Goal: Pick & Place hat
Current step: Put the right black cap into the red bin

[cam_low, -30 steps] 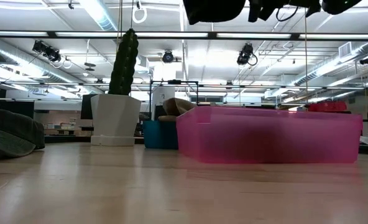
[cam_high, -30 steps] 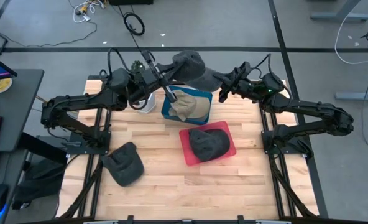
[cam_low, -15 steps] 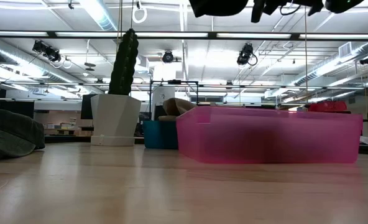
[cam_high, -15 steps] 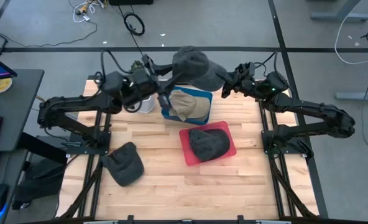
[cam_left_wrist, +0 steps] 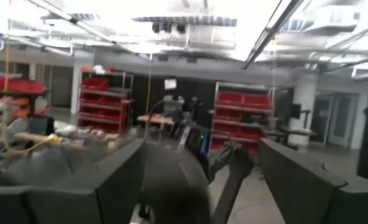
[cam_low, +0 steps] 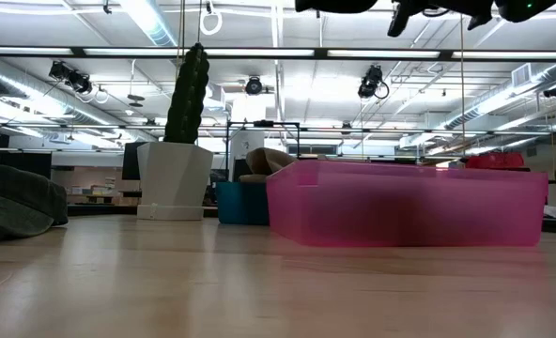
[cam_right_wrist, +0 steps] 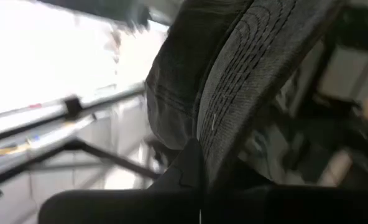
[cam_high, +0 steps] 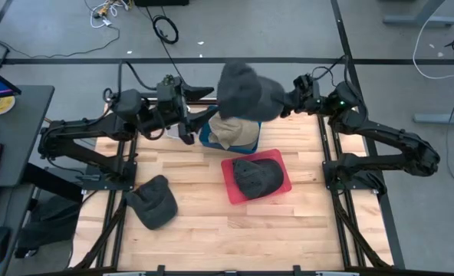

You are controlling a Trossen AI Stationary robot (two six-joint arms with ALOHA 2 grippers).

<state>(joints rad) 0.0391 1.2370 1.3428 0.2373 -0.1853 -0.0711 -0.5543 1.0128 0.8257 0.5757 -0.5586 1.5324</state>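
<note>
The wooden counter (cam_high: 235, 222) carries a pink tray (cam_high: 228, 186) with a dark hat (cam_high: 258, 176) inside, a blue bin (cam_high: 205, 138) holding a tan hat (cam_high: 231, 130), and another dark hat (cam_high: 154, 202) near the left front corner. Above the blue bin, the right tool (cam_high: 282, 101) is clamped on the brim of a grey hat (cam_high: 245, 90). The left tool (cam_high: 200, 96) is spread apart beside that hat, holding nothing. No brand, label or writing can be read.

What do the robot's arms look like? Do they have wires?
Both arms are dark and jointed, made of chunky black segments. Black cables loop over the left arm and the right arm. The right one shows a tiny green light. Each ends in two dark fingers.
</note>
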